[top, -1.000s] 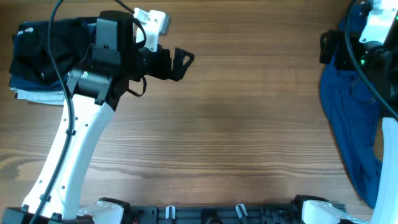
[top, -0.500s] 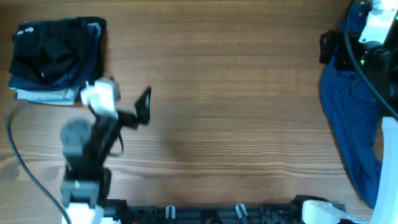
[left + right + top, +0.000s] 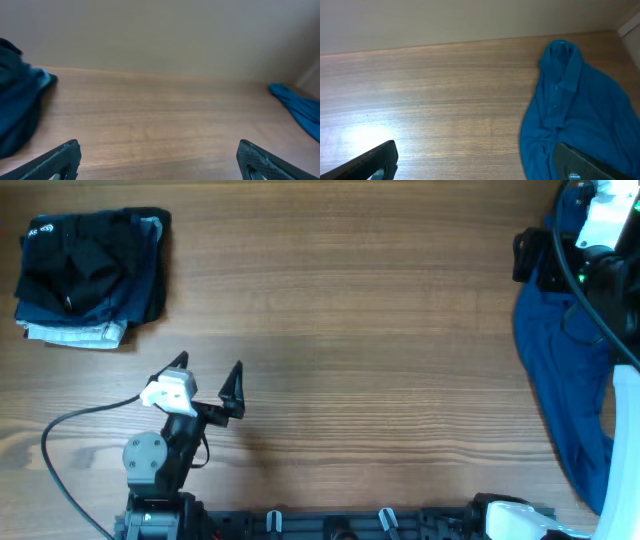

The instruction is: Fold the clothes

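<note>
Left gripper (image 3: 208,366) at 7 o'clock, right gripper (image 3: 476,150) by royal-blue shirt (image 3: 560,370) at 3 o'clock: both jaws apart, empty.

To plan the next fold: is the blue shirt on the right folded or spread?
Spread: the blue shirt lies stretched out, loose and wrinkled, with no neat folds.

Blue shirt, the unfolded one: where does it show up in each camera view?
Overhead: the blue shirt lies crumpled along the right edge.
Left wrist: only a strip of it shows, at the far right.
Right wrist: it fills the right side, collar end farthest away.
Shared landmark: the wooden table, under it in all three.
</note>
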`<control>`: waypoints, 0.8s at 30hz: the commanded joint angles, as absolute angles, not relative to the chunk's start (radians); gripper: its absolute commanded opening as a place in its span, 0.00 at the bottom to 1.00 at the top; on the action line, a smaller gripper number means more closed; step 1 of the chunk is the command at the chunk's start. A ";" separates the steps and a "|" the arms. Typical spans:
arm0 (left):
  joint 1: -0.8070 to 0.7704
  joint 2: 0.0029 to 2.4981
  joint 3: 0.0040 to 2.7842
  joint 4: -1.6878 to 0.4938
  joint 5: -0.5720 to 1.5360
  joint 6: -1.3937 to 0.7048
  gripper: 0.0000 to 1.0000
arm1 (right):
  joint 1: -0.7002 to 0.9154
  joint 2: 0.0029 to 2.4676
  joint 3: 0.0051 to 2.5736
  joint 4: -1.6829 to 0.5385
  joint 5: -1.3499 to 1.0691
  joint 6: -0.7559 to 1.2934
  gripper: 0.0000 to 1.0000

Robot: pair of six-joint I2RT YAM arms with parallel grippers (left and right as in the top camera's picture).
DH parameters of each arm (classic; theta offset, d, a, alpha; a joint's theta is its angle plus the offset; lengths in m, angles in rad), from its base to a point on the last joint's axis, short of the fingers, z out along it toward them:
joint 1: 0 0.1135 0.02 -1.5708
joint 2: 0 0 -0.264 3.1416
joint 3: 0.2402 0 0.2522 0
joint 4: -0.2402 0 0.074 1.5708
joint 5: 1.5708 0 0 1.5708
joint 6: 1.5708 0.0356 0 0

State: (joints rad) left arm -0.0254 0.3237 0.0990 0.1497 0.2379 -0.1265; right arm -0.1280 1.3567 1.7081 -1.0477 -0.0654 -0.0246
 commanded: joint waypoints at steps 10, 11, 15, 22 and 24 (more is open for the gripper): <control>-0.014 0.306 0.085 0.146 0.167 -0.140 1.00 | -0.126 1.366 1.709 -1.045 -0.052 -0.020 1.00; -0.009 0.306 0.085 0.138 0.171 -0.144 1.00 | -0.126 1.366 1.709 -1.045 -0.052 -0.019 1.00; 0.015 0.302 0.085 0.101 0.205 -0.143 1.00 | -0.126 1.366 1.709 -1.045 -0.052 -0.020 1.00; 0.016 0.205 0.083 0.011 0.202 -0.142 1.00 | -0.126 1.366 1.709 -1.045 -0.052 -0.020 1.00; 0.016 0.181 0.083 -0.006 0.199 -0.142 1.00 | -0.126 1.366 1.709 -1.045 -0.052 -0.020 1.00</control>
